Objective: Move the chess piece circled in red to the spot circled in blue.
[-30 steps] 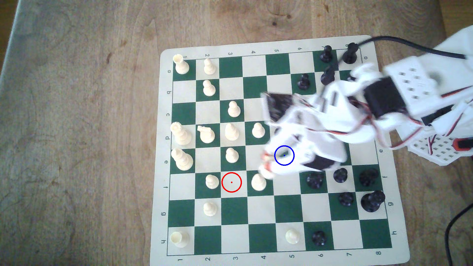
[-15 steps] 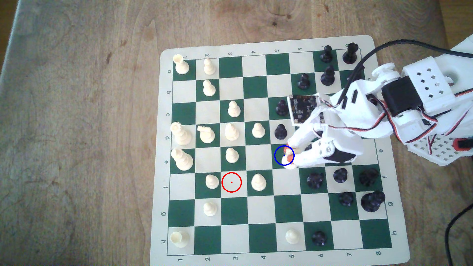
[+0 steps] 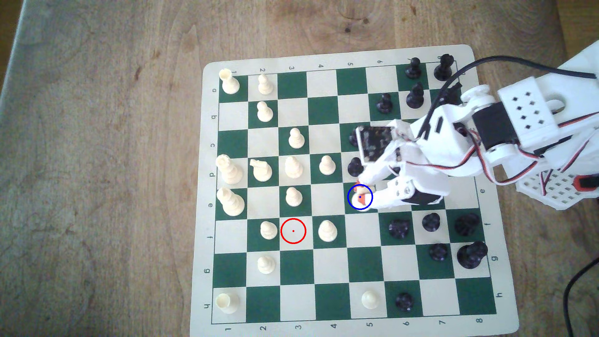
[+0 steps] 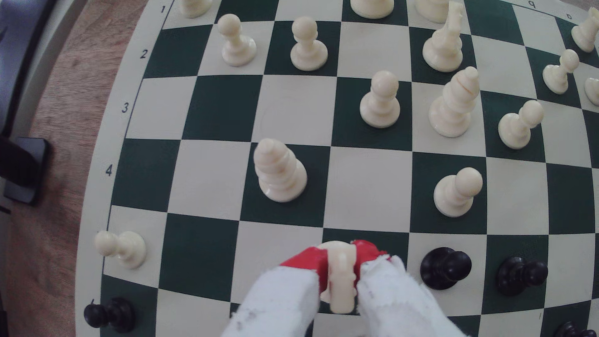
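Jaws [image 4: 338, 285] clamped on cream chess piece [image 4: 340, 278], now lower than half-second ago, over blue-ringed square [image 3: 351, 207]; red-ringed square [image 3: 293, 230] vacated; release likely next.

Glossy cream plastic chess piece [image 4: 341, 278]; matt vinyl-like board [image 3: 363, 262]; grained wooden table [image 3: 97, 162]

Worn wooden tabletop [image 3: 97, 162], soft daylight
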Controlling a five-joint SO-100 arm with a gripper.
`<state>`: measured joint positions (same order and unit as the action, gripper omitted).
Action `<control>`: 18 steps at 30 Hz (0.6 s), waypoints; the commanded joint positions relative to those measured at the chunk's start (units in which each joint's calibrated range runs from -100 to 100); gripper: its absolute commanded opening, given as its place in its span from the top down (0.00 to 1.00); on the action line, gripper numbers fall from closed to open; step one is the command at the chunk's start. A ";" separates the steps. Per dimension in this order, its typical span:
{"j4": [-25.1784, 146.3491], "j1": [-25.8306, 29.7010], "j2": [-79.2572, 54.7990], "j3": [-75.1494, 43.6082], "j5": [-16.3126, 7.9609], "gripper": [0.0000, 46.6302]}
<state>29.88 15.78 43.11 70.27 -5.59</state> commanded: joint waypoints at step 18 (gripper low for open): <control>-5.23 -2.37 -7.79 -1.54 1.42 0.99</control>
<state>25.98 14.01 35.82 70.27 -4.32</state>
